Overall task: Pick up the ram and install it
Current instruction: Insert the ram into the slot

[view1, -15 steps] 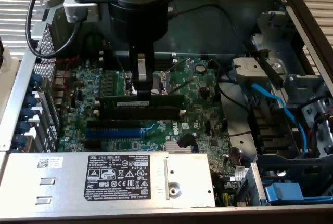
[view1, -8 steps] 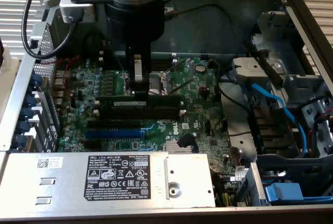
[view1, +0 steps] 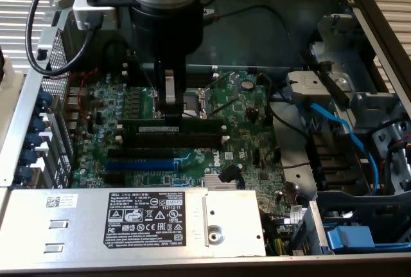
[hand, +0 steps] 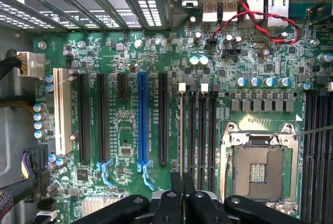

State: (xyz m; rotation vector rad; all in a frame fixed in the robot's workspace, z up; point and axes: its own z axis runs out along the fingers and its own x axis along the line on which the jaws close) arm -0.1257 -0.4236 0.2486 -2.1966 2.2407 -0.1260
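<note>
Black fingers of the hand (view1: 170, 114) were pressed together on the ram (view1: 200, 125), pinching the stick near its middle, one finger on each flat face. In the wrist view the hand (hand: 182, 199) sat at the end of the memory slots (hand: 203, 130).

- Ram: dark green, held level and on edge, long side parallel to the memory slots (view1: 173, 141). It lay over the memory slots, in line with the row's side away from the CPU socket (view1: 196, 100). Could not tell whether its lower edge touched a slot.
- Memory slots: long, black, white end clips, side by side, next out from the CPU socket (hand: 258, 169).
- Blue expansion slot (view1: 144, 164): beyond the memory slots from the socket, parallel to them, flanked by black slots.
- Small finned heatsink (view1: 218, 184): further from the socket than the blue slot.
- Grey metal cover with a printed label (view1: 144, 219): well apart from the socket, past the expansion slots.
- Blue cable (view1: 340, 129): well apart from the socket, off the board at the exterior view's right.
- Red and black twisted wire (hand: 260, 18): looped near the port block, apart from the socket.
</note>
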